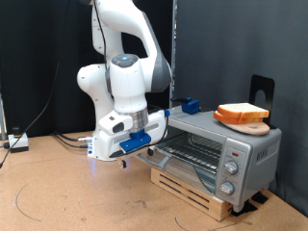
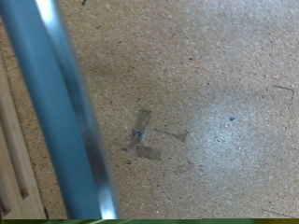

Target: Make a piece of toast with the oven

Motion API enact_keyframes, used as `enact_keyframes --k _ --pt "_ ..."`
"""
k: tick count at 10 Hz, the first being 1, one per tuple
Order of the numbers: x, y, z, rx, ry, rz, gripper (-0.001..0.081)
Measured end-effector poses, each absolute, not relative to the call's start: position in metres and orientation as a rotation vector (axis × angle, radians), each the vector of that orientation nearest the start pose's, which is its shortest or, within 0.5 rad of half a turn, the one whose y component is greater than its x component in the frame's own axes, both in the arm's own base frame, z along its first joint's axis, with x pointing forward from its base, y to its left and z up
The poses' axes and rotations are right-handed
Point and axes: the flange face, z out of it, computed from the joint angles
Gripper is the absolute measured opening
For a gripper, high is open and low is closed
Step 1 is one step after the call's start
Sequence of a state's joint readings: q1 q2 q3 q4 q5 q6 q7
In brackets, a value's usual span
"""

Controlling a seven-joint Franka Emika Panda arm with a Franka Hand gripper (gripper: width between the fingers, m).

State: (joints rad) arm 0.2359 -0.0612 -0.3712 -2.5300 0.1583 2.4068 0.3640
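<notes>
Here your gripper hangs low by the oven door handle; its fingers are spread. The piece of toast lies on the oven's top. A slipping handle could make the door snap.

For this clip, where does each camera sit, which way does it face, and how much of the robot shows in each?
Exterior view: off the arm, above the table, looking across and down at the white arm, its gripper low by the oven, whose door hangs open; the piece of toast lies on a board on top.
Wrist view: on the hand, looking down at the chipboard table past a grey bar, likely the oven door's handle; no fingers show.
Shared: the table and, probably, the oven door.
</notes>
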Motion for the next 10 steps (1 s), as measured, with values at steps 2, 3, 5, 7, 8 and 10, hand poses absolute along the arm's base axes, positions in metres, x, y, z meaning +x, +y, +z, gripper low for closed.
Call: enact_keyframes --k 2,3,5,7,8,10 --pt "0.449 -0.066 0.279 -2.912 0.951 0.109 0.0809" --pt "0.452 -0.071 0.273 -2.923 0.959 0.084 0.0809" --pt "0.456 -0.076 0.261 -2.94 0.961 0.045 0.0809" --pt "0.457 -0.084 0.249 -2.914 1.015 0.061 0.0809" --pt "0.458 -0.088 0.241 -2.886 1.063 0.072 0.0809" --pt "0.46 -0.094 0.226 -2.868 1.109 0.096 0.0809"
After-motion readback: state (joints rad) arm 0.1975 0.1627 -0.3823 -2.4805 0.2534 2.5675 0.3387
